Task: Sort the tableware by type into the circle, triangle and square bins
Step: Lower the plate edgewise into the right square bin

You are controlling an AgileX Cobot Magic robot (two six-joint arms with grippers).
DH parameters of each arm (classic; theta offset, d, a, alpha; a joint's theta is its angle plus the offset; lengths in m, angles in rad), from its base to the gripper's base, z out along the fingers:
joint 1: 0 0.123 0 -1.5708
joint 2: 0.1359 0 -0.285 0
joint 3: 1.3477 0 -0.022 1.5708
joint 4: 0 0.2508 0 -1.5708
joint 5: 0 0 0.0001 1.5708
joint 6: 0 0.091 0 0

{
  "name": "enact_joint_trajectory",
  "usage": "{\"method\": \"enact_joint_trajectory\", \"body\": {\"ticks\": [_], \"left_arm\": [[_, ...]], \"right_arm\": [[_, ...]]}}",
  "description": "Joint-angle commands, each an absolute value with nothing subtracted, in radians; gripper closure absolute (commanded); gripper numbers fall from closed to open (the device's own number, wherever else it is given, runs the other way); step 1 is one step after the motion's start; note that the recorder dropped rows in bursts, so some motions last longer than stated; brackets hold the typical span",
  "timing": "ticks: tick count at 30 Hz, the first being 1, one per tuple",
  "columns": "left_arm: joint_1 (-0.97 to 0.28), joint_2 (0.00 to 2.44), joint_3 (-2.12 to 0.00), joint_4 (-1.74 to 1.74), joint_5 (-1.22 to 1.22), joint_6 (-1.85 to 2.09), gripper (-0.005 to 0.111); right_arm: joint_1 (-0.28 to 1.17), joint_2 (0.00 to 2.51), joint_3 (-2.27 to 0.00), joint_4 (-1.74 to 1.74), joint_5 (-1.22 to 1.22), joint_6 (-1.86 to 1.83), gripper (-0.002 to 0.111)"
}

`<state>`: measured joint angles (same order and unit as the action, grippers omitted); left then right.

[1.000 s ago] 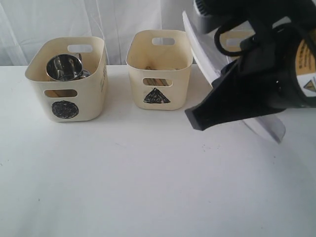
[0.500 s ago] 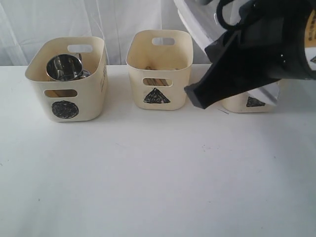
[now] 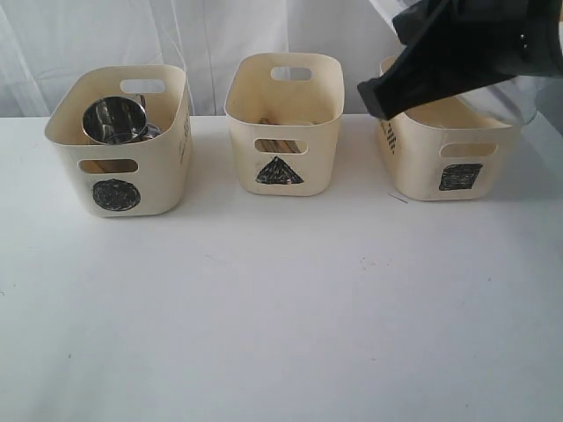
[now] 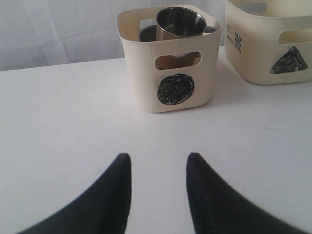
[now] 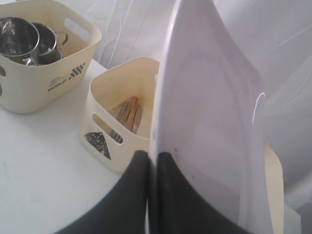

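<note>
Cream bins [image 3: 163, 180] — black scribbled marks [image 3: 115, 194], white plate [image 5: 209, 112], silvery mugs [image 3: 114, 120], black right claw [image 5: 152, 155]

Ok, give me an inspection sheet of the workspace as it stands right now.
Surface: white table, three bins in a row at the back.
Job's things: circle bin holds steel mugs; triangle bin holds chopsticks; square bin, contents hidden; white plate held on edge above it.
Clutter: nothing seen.
Grippers: left gripper open, holding nothing; right gripper shut on the plate's rim.
Cables: nothing seen.
Surroundings: white curtain behind.
</note>
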<state>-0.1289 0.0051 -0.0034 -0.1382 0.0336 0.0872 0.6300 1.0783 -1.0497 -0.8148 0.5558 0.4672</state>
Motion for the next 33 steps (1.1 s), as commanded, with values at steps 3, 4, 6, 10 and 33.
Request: {"method": "enact_joint_trajectory", "body": {"ticks": [3,4,6,10,33], "left_arm": [[-0.128,0.000,0.000,-0.141,0.028,0.086,0.064],[-0.128,0.000,0.000,-0.141,0.028,0.086,0.064],[-0.128,0.000,0.000,-0.141,0.028,0.086,0.064],[-0.128,0.000,0.000,-0.141,0.028,0.086,0.064],[-0.128,0.000,0.000,-0.141,0.028,0.086,0.064]], "right_arm": [[0.522,1.131,-1.063,-0.865,0.382,0.396,0.108],[0.502,1.142,-1.063,-0.864,0.346,0.396,0.108],[0.462,1.154,-1.063,-0.856,0.273,0.396,0.108],[0.336,1.222,-1.063,-0.800,0.125,0.367,0.108],[0.079,1.553,-1.087,-0.648,-0.244,0.336,0.108]]}}
